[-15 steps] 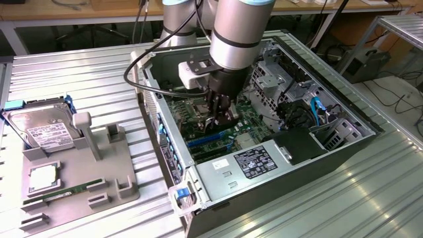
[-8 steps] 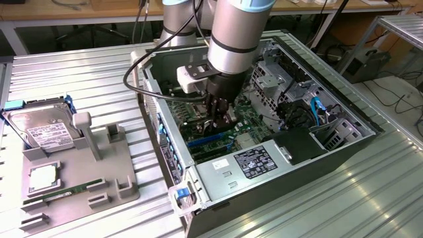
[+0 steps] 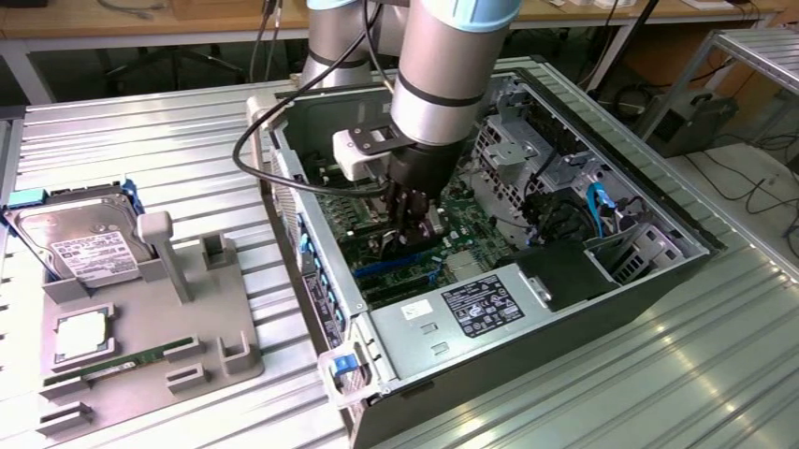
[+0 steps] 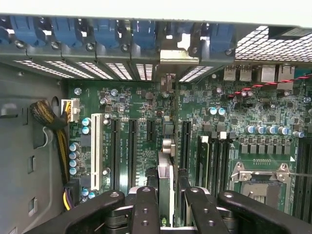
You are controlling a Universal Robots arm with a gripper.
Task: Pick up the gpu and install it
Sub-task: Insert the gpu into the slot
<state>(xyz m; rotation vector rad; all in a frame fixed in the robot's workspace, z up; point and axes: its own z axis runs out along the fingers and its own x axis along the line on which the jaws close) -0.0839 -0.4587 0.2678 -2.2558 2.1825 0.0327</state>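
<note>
My gripper (image 3: 413, 213) reaches down into the open computer case (image 3: 649, 281), over the green motherboard (image 4: 243, 112). Between its black fingers (image 4: 145, 209) stands the gpu (image 4: 165, 165), seen edge-on as a thin dark card running toward the case's rear wall. The card's silvery end bracket (image 4: 179, 55) sits at the rear slot openings, between the blue clips. The card lies in line with a black expansion slot among the other slots (image 4: 131, 151). In the exterior view the gpu (image 3: 425, 236) shows just under the fingers, low against the board. The gripper is shut on the gpu.
A grey fixture (image 3: 138, 355) at the exterior view's left carries the hard drive (image 3: 78, 245), a processor chip (image 3: 81, 334) and a green memory stick (image 3: 119, 365). The power supply (image 3: 481, 304), drive cages (image 3: 525, 150) and case walls stand close around the arm. A black cable (image 3: 256, 140) loops off the wrist.
</note>
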